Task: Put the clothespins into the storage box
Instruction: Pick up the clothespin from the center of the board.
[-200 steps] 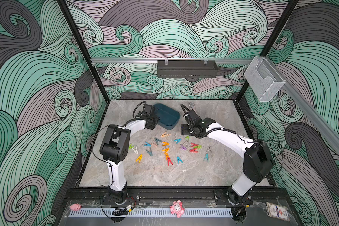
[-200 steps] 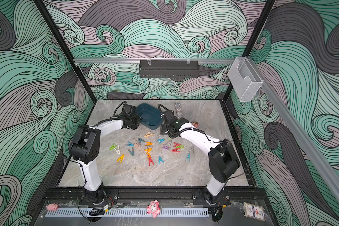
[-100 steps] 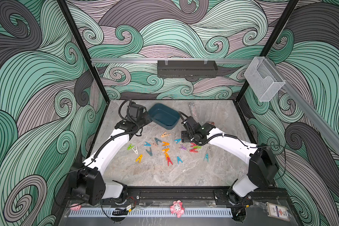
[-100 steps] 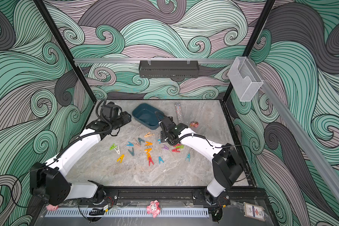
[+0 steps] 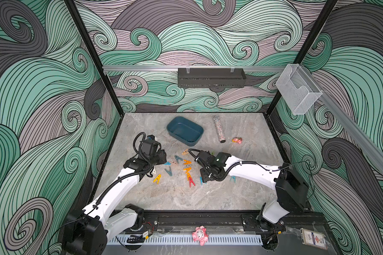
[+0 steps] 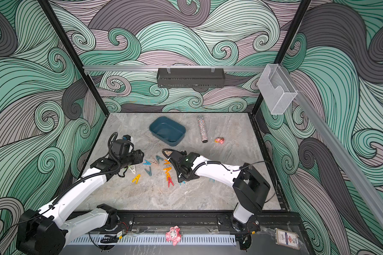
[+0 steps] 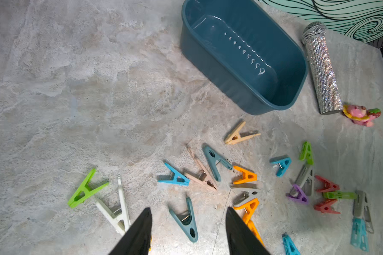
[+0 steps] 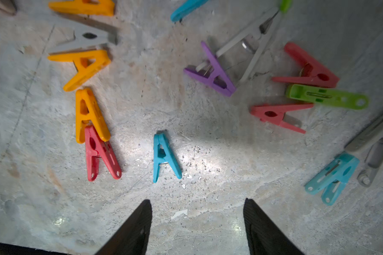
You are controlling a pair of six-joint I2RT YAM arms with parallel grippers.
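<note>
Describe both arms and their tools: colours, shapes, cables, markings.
The left arm and right arm have smooth white links and bulky black joints. A black corrugated cable runs along each, looping at the wrist. A small green light glows on the right wrist. The left tool and right tool each have two black, tapering fingers.

no readable text, card [image 5: 313, 239] print too small

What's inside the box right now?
Nothing seen: the box shows bare floor with glints; clothespins lie outside. Its near wall hides a strip of floor in the left wrist view.
</note>
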